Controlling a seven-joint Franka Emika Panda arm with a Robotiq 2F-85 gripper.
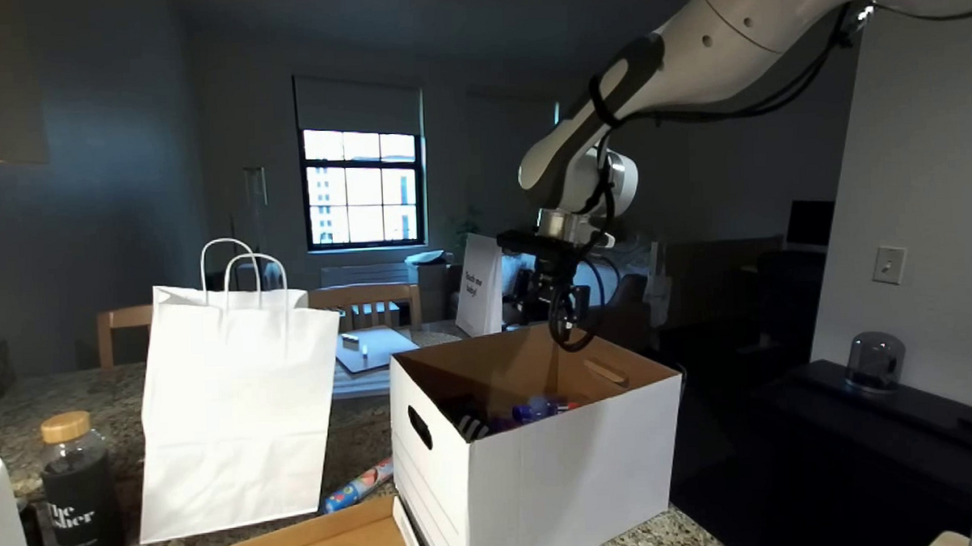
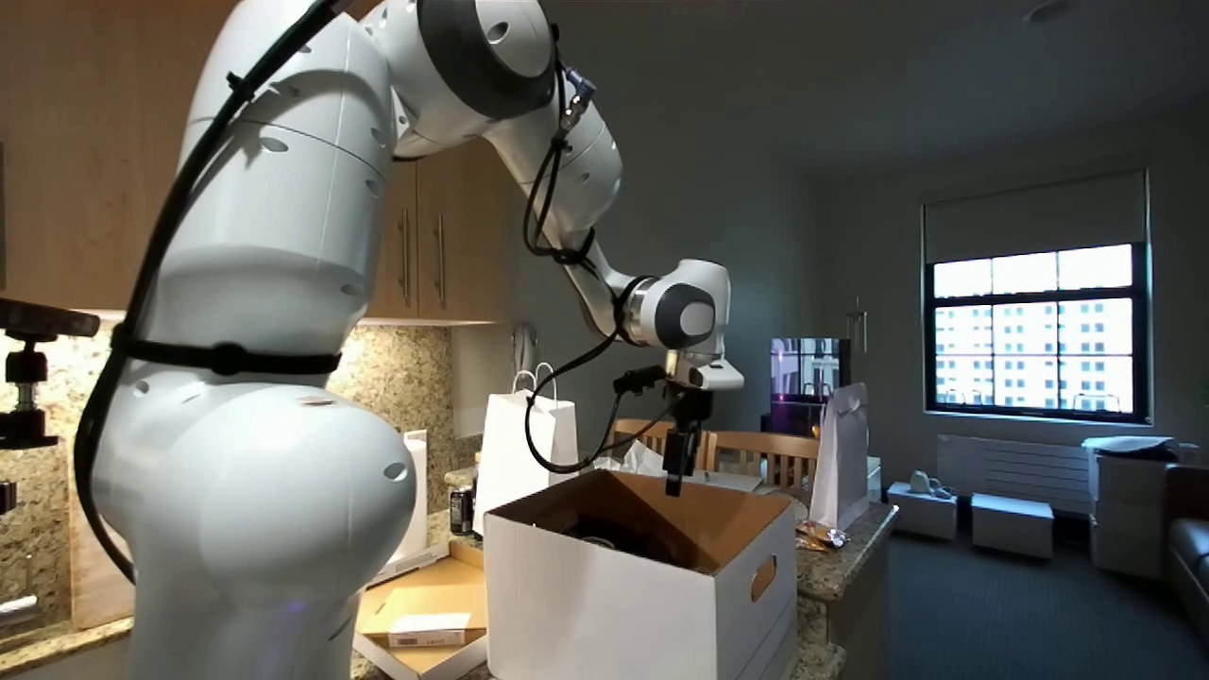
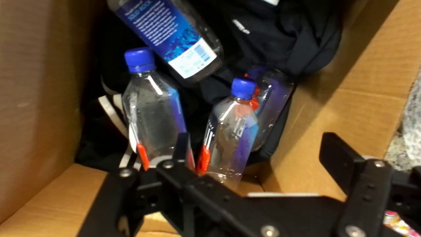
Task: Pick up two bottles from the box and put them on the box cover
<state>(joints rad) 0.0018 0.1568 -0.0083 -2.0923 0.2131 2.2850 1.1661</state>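
— How is the claw (image 3: 256, 144) set?

— Its fingers (image 3: 337, 157) are spread wide and nothing is held. It is poised over the mouth of the box (image 1: 574, 472).

— How is the grasp best made?

— The middle bottle (image 3: 230, 138) is probably most easily reached. In the wrist view one finger is seen over the gap beside it, the other over the box wall (image 3: 355, 121), so the claw should be centred on the bottle's body before being lowered straight; otherwise the wall may be struck or the left bottle (image 3: 151, 121) nudged. Thin plastic is suspected, so a light squeeze is advised.

— What is held in the box?

— Those two blue-capped bottles, a third bottle (image 3: 275, 102) half hidden behind the middle one, and a labelled bottle (image 3: 167, 36) across the top of that view, all bedded on dark cloth (image 3: 286, 39).

— And the box cover (image 1: 364, 531)?

— What is taken for it is laid on the worktop (image 1: 667, 537) beside the box, with a small white carton (image 2: 427, 638) inside. The contents of the white paper bag (image 1: 237, 427) are hidden.
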